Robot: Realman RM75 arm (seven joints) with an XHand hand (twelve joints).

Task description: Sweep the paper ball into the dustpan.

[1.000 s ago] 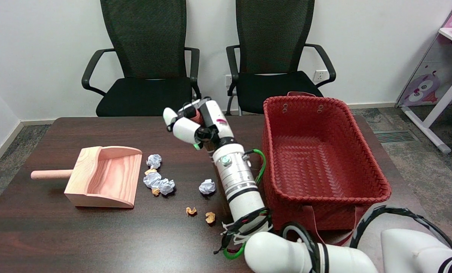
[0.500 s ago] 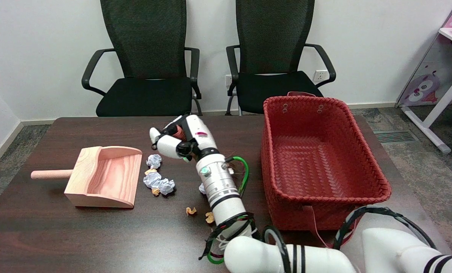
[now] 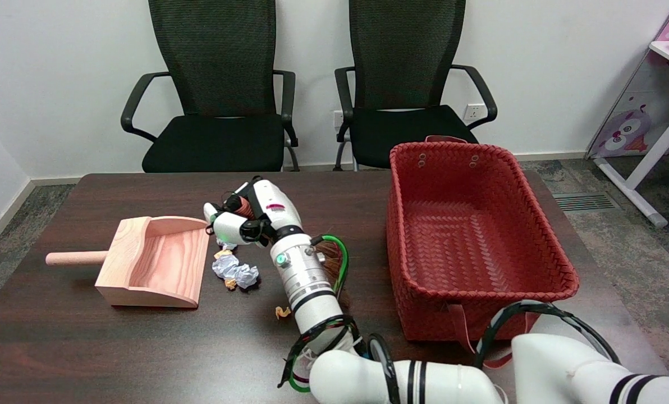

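On the dark brown wood-grain table (image 3: 87,348), the dustpan (image 3: 155,261) is pale pinkish wood with visible grain, and the crumpled paper balls (image 3: 234,270) are white with small orange-tan scraps (image 3: 281,312) among them. The basket (image 3: 475,235) at right is red in a woven pattern. The right hand (image 3: 244,216) is white and black over a reddish-brown brush (image 3: 330,264); the far chairs (image 3: 216,84) are black mesh.
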